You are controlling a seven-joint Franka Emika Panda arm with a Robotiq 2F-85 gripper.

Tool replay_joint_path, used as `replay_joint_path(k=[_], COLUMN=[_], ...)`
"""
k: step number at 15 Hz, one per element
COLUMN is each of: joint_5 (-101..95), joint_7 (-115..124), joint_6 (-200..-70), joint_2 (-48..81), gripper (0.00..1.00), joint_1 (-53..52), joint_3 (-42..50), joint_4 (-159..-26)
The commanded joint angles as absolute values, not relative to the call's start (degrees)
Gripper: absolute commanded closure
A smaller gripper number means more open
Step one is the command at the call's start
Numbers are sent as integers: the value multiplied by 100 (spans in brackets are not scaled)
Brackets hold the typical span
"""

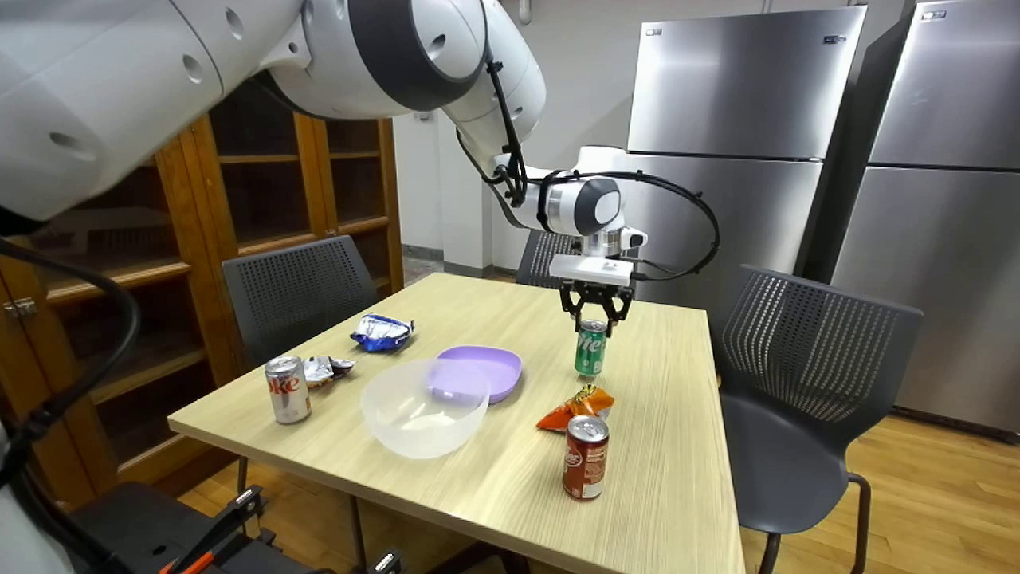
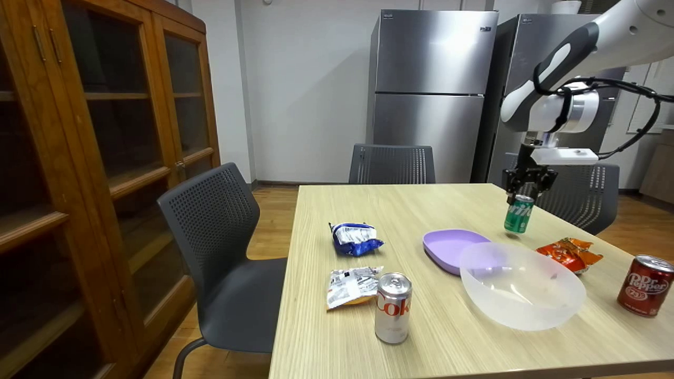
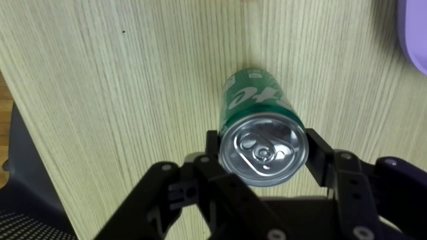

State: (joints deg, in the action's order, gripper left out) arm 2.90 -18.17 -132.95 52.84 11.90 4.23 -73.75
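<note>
Green Sprite can, near upright over the worktop, long axis running down from the claw, which clasps it on both sides near the top; base contact is unclear.

Mostly white arm, dark grey bands, black cables strapped along it. Fingers are chunky black with silvery screws, I think, kinda blurry there.
</note>
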Motion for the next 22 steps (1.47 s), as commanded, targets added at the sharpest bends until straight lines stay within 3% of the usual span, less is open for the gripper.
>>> replay_joint_path(k=[1,12,22], joint_5=[120,-59,-126], joint_7=[-1712,-1685,-1808], joint_6=[-13370,-14113,-14392], joint_2=[4612,3338,3346], gripper=[62,62,62], joint_1=[1130,684,406], joint_3=[327,175,-181], joint_4=[-8088,-10060,-10404])
